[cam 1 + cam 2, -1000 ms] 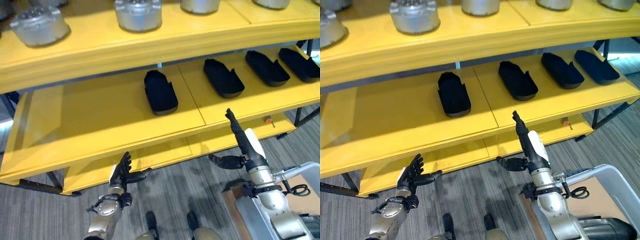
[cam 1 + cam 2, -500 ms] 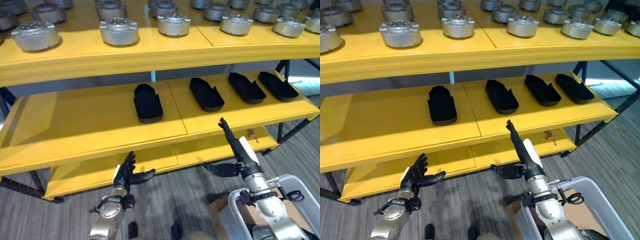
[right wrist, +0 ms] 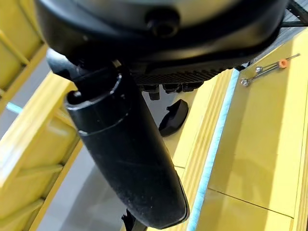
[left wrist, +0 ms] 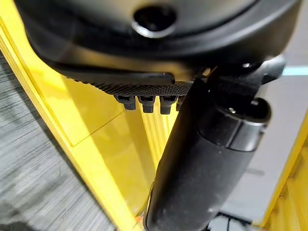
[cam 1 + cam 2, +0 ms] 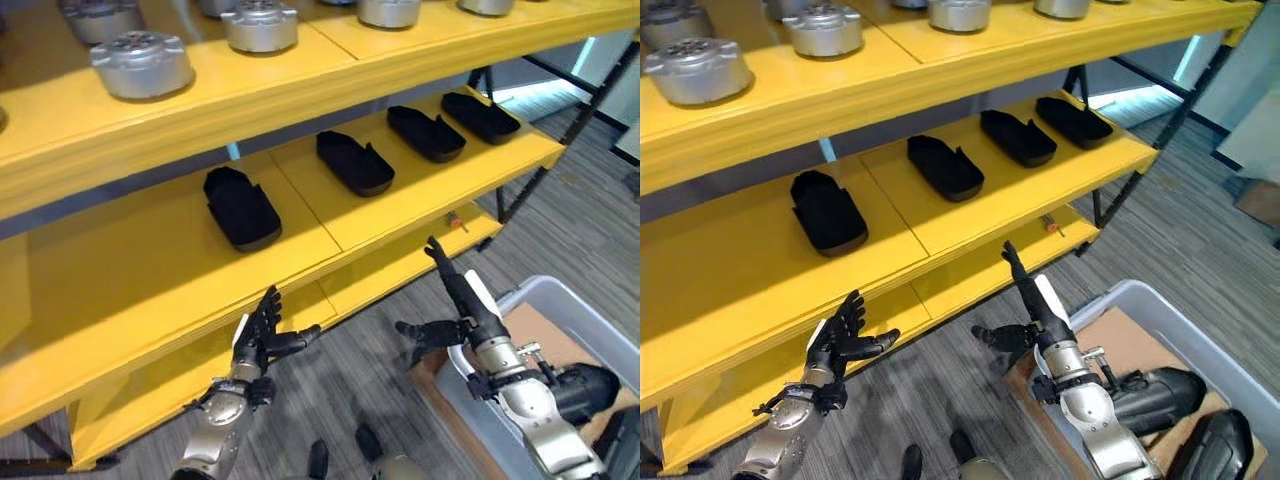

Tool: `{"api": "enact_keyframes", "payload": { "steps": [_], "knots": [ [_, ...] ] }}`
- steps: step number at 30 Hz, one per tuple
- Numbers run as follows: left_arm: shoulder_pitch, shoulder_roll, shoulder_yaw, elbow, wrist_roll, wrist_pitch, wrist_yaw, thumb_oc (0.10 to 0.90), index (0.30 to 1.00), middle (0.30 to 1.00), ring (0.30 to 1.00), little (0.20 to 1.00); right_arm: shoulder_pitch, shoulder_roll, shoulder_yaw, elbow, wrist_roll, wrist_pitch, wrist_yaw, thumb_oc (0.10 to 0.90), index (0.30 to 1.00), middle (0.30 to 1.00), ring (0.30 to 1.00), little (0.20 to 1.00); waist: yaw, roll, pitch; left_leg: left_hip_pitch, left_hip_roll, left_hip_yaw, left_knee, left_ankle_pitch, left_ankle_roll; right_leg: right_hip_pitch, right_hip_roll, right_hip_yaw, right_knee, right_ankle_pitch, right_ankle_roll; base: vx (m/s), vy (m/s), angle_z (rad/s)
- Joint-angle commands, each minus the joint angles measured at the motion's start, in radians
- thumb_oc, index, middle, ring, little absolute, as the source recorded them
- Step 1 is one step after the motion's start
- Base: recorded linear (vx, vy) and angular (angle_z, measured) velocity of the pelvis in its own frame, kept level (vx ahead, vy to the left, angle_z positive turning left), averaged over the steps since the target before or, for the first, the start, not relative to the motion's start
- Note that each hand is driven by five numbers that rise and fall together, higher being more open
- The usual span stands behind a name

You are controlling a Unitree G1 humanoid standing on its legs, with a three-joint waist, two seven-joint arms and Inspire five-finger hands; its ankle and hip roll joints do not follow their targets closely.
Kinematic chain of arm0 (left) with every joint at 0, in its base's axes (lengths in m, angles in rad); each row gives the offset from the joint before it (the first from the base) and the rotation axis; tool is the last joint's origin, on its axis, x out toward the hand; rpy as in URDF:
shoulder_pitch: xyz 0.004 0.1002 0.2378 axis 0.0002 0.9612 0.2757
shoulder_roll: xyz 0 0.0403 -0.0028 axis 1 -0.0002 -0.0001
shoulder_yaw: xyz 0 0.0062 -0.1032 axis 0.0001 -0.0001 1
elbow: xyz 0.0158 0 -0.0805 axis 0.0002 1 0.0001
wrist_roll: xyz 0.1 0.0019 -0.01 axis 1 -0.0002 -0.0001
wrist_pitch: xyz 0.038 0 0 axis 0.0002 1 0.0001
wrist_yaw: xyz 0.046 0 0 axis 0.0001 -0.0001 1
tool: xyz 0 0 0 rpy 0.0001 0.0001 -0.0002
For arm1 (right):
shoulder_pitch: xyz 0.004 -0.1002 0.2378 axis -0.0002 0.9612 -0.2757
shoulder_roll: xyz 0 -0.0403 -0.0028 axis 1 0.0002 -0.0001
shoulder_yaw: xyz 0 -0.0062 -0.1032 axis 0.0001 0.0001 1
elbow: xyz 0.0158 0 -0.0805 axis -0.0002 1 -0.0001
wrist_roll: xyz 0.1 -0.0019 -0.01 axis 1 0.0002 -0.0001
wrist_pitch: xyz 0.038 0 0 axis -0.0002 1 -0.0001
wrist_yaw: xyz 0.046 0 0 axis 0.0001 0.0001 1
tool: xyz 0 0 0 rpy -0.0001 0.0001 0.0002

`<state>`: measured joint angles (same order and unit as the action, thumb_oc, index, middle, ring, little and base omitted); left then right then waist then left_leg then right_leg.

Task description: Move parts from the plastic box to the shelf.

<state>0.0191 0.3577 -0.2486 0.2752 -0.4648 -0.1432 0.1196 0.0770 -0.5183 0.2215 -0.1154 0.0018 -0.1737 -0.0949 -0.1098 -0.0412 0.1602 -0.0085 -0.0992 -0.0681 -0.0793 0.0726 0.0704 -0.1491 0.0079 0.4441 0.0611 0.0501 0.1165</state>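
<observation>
Standing before the yellow shelf (image 5: 150, 300), I have both hands empty, so I judge I am between deliveries: the next step is to fetch another part from the plastic box (image 5: 1200, 345) at my lower right. That calls for turning toward the box, lowering my right arm into it and closing my fingers round one part.

Going from big to small: the shelf spans the whole scene, with round silver metal parts (image 5: 142, 64) on its top level and four black parts (image 5: 240, 207) lying in a row on the middle level. A small orange-tipped tool (image 5: 456, 223) lies on the lowest level, near the shelf's right end. The grey plastic box sits on the floor beside my right arm, lined with brown cardboard, and holds at least two dark parts (image 5: 1152, 398).

My right hand (image 5: 1035, 312) hangs in front of the shelf's lower edge with fingers straight and thumb spread, holding nothing; it is above the box's near corner, close to the dark parts but not touching them. My left hand (image 5: 262, 337) hovers before the lower shelf edge, fingers straight and spread, thumb out, also empty and well apart from the box.
</observation>
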Motion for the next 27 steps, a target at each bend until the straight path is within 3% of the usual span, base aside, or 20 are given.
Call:
{"api": "enact_keyframes", "payload": {
  "steps": [1, 3, 4, 5, 7, 8, 10, 12, 15, 18, 25, 27],
  "knots": [
    [-0.073, 0.035, 0.000, -0.084, 0.010, -0.113, -0.017, 0.900, 1.000, 1.000, 1.000, 1.000, -0.082, -0.010, -0.025, -0.087, -0.015, -0.073, -0.026, 0.900, 1.000, 1.000, 1.000, 1.000, 0.006, -0.028, -0.056, -0.012, 0.070, 0.050, 0.014, -0.042, -0.036, 0.012, 0.001, 0.012, -0.033, 0.077, 0.053, 0.01, 0.178, -0.52],
    [-0.086, 0.034, -0.009, -0.080, 0.016, -0.114, -0.010, 0.900, 1.000, 1.000, 1.000, 1.000, -0.081, -0.012, -0.021, -0.095, -0.038, -0.072, -0.026, 0.900, 1.000, 1.000, 1.000, 1.000, -0.008, -0.027, -0.042, 0.002, 0.069, 0.082, 0.016, -0.058, -0.024, -0.016, 0.013, 0.022, 0.002, 0.080, 0.067, -0.02, 0.107, -0.75],
    [-0.097, 0.035, -0.013, -0.080, 0.020, -0.114, -0.003, 0.900, 1.000, 1.000, 1.000, 1.000, -0.092, -0.013, -0.013, -0.098, -0.053, -0.069, -0.030, 0.900, 1.000, 1.000, 1.000, 1.000, 0.000, -0.026, -0.027, 0.005, 0.073, 0.110, 0.022, -0.069, -0.019, -0.050, 0.009, -0.024, 0.038, 0.081, 0.075, -0.07, 0.094, -1.50],
    [-0.105, 0.038, -0.010, -0.080, 0.019, -0.114, 0.004, 0.900, 1.000, 1.000, 1.000, 1.000, -0.105, -0.010, -0.007, -0.100, -0.058, -0.067, -0.032, 0.900, 1.000, 1.000, 1.000, 1.000, 0.014, -0.023, -0.013, 0.004, 0.079, 0.141, 0.032, -0.076, -0.019, -0.080, -0.021, -0.128, 0.066, 0.078, 0.074, -0.10, 0.077, -1.42],
    [-0.100, 0.042, 0.011, -0.097, 0.019, -0.117, 0.018, 0.900, 1.000, 1.000, 1.000, 1.000, -0.149, -0.004, 0.020, -0.083, -0.079, -0.063, -0.044, 0.900, 1.000, 1.000, 1.000, 1.000, 0.041, 0.001, 0.015, 0.019, 0.112, 0.229, 0.064, -0.101, -0.021, -0.060, -0.178, -0.486, 0.098, 0.039, 0.016, -0.11, 0.052, -1.69],
    [-0.079, 0.040, 0.032, -0.104, 0.013, -0.115, 0.023, 0.900, 1.000, 1.000, 1.000, 1.000, -0.176, 0.003, 0.033, -0.067, -0.086, -0.059, -0.043, 0.900, 1.000, 1.000, 1.000, 1.000, 0.048, 0.006, 0.022, 0.040, 0.138, 0.289, 0.064, -0.113, -0.027, -0.059, -0.252, -0.536, 0.097, 0.072, 0.027, -0.08, -0.035, -1.45],
    [-0.060, 0.040, 0.051, -0.114, 0.008, -0.116, 0.022, 0.900, 1.000, 1.000, 1.000, 1.000, -0.188, 0.007, 0.037, -0.059, -0.090, -0.053, -0.037, 0.900, 1.000, 1.000, 1.000, 1.000, 0.051, -0.003, 0.019, 0.047, 0.142, 0.305, 0.061, -0.115, -0.031, -0.061, -0.290, -0.520, 0.075, 0.135, 0.046, 0.00, -0.083, -1.43],
    [-0.052, 0.042, 0.060, -0.120, 0.008, -0.116, 0.021, 0.900, 1.000, 1.000, 1.000, 1.000, -0.190, 0.006, 0.035, -0.059, -0.095, -0.051, -0.037, 0.900, 1.000, 1.000, 1.000, 1.000, 0.054, -0.011, 0.019, 0.051, 0.140, 0.316, 0.064, -0.118, -0.032, -0.058, -0.302, -0.519, 0.065, 0.158, 0.057, 0.03, -0.081, -1.16],
    [-0.027, 0.039, 0.082, -0.122, 0.017, -0.109, 0.006, 0.900, 1.000, 1.000, 1.000, 1.000, -0.168, -0.002, 0.020, -0.064, -0.107, -0.048, -0.029, 0.900, 1.000, 1.000, 1.000, 1.000, 0.050, -0.036, -0.019, 0.070, 0.131, 0.340, 0.048, -0.128, -0.049, -0.005, -0.294, -0.537, -0.040, 0.160, 0.075, 0.12, -0.138, -0.08],
    [-0.005, 0.037, 0.103, -0.125, 0.019, -0.106, -0.004, 0.900, 1.000, 1.000, 1.000, 1.000, -0.141, -0.018, -0.010, -0.073, -0.109, -0.052, -0.026, 0.900, 1.000, 1.000, 1.000, 1.000, 0.046, -0.039, -0.049, 0.084, 0.170, 0.351, 0.045, -0.118, -0.075, 0.017, -0.261, -0.544, -0.068, 0.146, 0.073, 0.12, -0.245, -0.07],
    [-0.011, 0.026, 0.074, -0.112, 0.008, -0.098, -0.030, 0.900, 1.000, 1.000, 1.000, 1.000, -0.033, -0.046, -0.109, -0.106, -0.086, -0.067, -0.040, 0.900, 1.000, 1.000, 1.000, 1.000, 0.008, -0.007, -0.065, 0.109, 0.286, 0.361, 0.009, -0.048, -0.149, 0.045, -0.180, -0.564, -0.059, 0.069, 0.035, 0.07, -0.239, -0.09],
    [-0.021, 0.019, 0.056, -0.104, 0.006, -0.093, -0.036, 0.900, 1.000, 1.000, 1.000, 1.000, 0.000, -0.053, -0.136, -0.112, -0.084, -0.078, -0.056, 0.900, 1.000, 1.000, 1.000, 1.000, -0.005, 0.010, -0.067, 0.107, 0.335, 0.369, 0.006, 0.011, -0.180, 0.049, -0.141, -0.574, -0.047, 0.038, 0.016, 0.06, -0.258, 0.10]
  ]
}}
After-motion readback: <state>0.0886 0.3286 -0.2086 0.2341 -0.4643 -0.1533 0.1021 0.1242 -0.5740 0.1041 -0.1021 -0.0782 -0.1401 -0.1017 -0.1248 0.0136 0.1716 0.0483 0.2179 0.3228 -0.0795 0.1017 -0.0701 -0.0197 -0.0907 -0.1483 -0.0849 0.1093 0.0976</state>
